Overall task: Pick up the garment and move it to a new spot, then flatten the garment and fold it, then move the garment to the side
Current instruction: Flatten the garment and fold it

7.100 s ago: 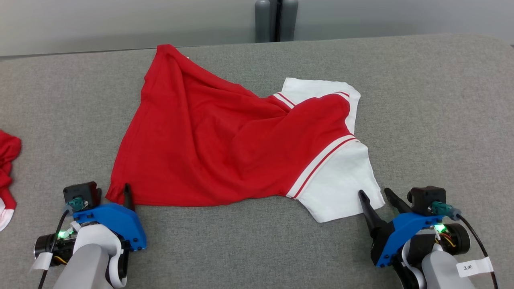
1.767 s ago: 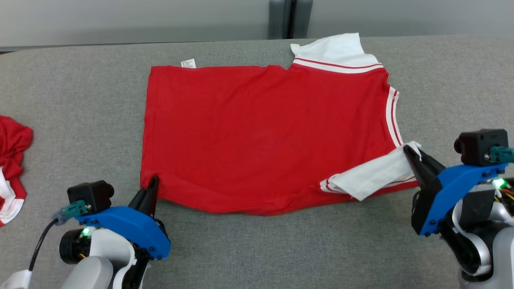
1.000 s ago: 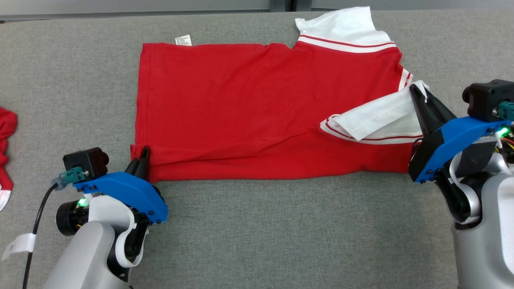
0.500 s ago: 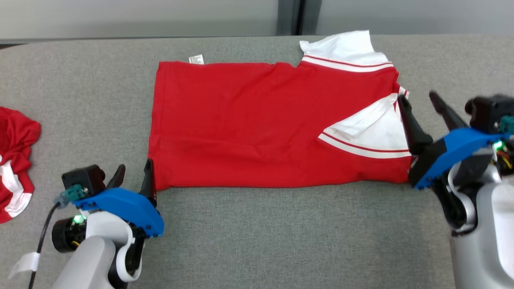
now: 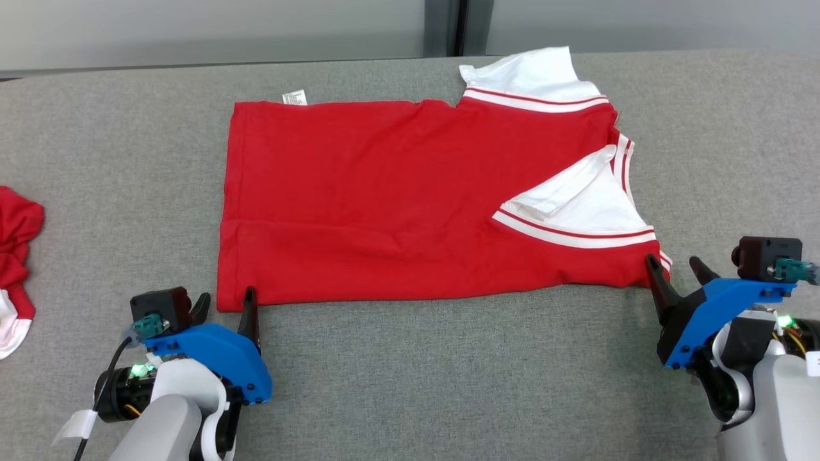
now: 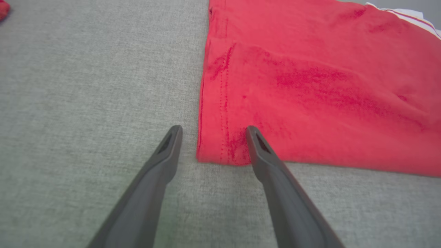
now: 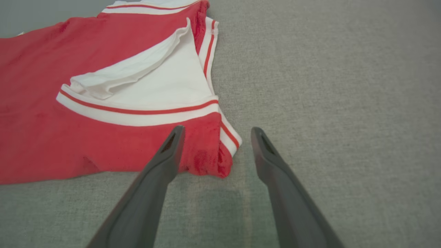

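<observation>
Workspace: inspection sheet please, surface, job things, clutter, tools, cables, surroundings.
Surface: grey fabric tabletop.
Job's things: red shirt lying flat, near white sleeve folded onto its body.
Clutter: crumpled red-and-white garment at left edge.
Tools: left tool open at the shirt's near-left corner; right tool open at near-right corner; neither grips cloth.
Cables: black cable at left wrist.
Surroundings: pale wall, dark post behind table.

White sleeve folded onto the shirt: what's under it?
The white sleeve lies on top of the red shirt, with red fabric showing along its left and near sides. What is directly beneath the sleeve is covered.
</observation>
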